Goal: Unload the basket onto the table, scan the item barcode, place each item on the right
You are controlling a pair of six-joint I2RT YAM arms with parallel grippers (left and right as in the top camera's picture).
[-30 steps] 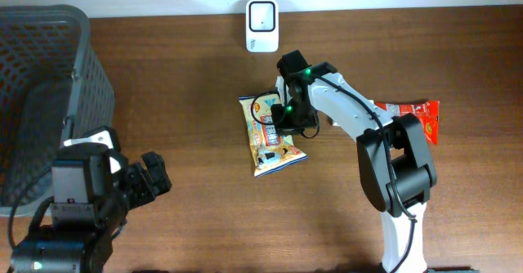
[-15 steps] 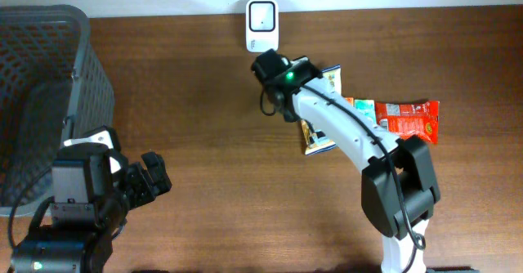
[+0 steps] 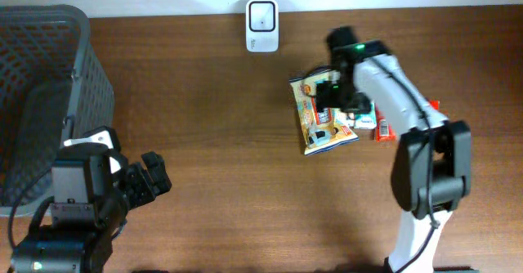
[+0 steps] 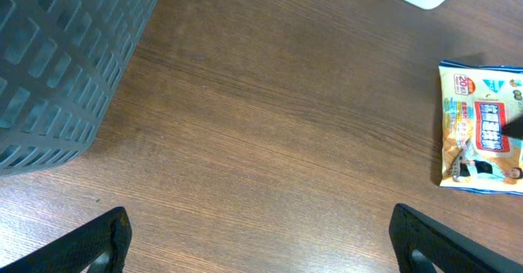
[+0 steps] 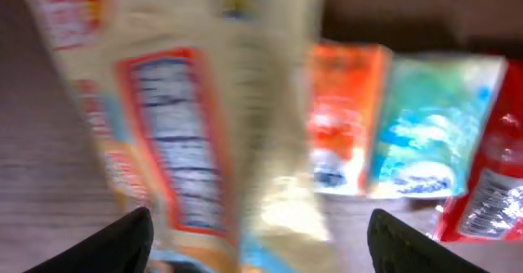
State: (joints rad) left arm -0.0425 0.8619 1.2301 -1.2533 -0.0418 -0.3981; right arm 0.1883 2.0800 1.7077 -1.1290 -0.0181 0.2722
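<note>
A: Shifted right since a sec ago: snack packet now lies flat on table, right of centre, below-right of scanner. Right jaws hang spread above it, gripping nothing.

B: Risk?

A: Prob. no clean read yet. Re-grab may snag other packets just beside its right edge, or crease the barcode. Wrist view's too blurred to find the code. Left jaws wide open, empty, near basket.
</note>
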